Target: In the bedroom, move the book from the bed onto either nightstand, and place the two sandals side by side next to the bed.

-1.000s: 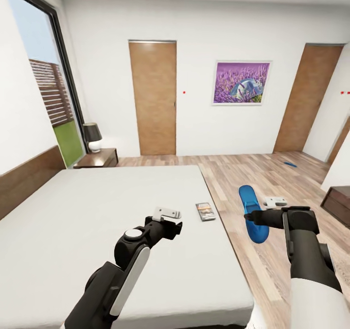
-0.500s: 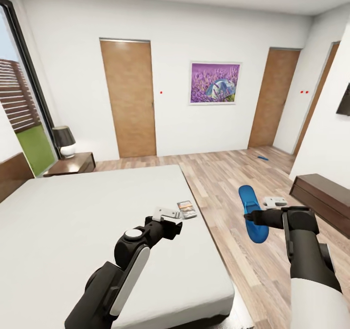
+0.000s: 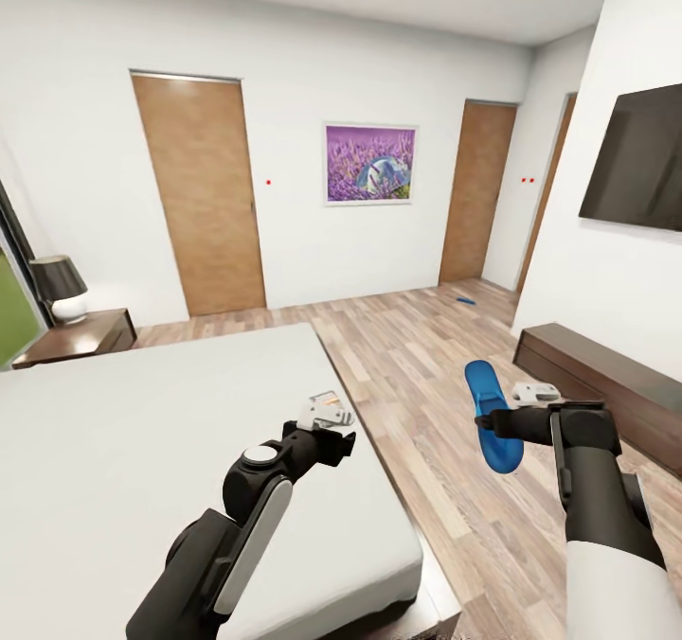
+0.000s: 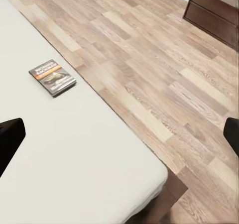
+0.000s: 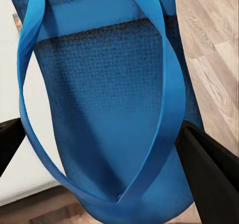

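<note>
Near the bed [image 3: 142, 451] edge, book [image 4: 52, 77] lies.

Book [image 4: 52, 77] on bed [image 3: 123, 432]; far sandal [image 3: 464, 300] on floor [image 3: 426, 356].

Left arm bent forward, left pincer [image 3: 327, 418] spread open, right pincer [image 3: 485, 421] clamped, right forearm upright.

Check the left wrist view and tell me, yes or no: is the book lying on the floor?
No. The book lies flat on the bed, near its edge beside the wooden floor.
</note>
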You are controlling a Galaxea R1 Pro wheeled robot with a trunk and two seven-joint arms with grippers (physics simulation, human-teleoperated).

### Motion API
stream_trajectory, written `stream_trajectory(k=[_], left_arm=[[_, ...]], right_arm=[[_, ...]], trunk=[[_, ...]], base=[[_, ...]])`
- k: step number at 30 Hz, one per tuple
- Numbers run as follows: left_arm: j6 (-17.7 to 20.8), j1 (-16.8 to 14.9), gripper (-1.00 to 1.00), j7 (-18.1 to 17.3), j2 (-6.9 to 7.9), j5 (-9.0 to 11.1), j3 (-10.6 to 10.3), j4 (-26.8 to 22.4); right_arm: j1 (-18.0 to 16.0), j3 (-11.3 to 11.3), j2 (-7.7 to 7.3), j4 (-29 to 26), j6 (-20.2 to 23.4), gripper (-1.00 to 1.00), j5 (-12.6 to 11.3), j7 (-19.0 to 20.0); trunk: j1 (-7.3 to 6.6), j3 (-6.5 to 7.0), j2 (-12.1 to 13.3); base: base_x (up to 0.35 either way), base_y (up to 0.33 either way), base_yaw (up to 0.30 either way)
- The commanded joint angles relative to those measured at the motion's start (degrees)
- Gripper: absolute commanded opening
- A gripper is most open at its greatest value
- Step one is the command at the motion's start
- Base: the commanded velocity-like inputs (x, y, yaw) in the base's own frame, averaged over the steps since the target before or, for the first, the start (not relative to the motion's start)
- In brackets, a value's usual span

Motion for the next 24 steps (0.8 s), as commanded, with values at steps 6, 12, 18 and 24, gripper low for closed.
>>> stream_trajectory(k=[6,12,18,24], left_arm=[[0.20,-0.07,1.00,0.57,0.00,0.61,-0.09,-0.05],[0.20,-0.07,1.00,0.50,0.00,0.54,-0.09,-0.05],[0.20,-0.07,1.00,0.49,0.00,0.57,-0.09,-0.05],[0.20,-0.07,1.00,0.49,0.00,0.60,-0.09,-0.05]], right_arm=[[-0.07,-0.04,0.04,-0.05,0.16,-1.00,0.49,0.61],[-0.07,-0.01,0.07,-0.05,0.16,-1.00,0.45,0.61],[-0.07,0.06,0.14,-0.05,0.16,-1.00,0.41,0.61],[-0.07,0.09,0.18,-0.05,0.16,-1.00,0.41,0.61]], trunk=[[0.04,0.01,-0.14],[0.04,0.17,-0.14],[0.04,0.32,-0.14],[0.04,0.48,-0.14]], base=[[0.000,0.000,-0.296],[0.000,0.000,-0.296],[0.000,0.000,-0.296],[0.000,0.000,-0.296]])
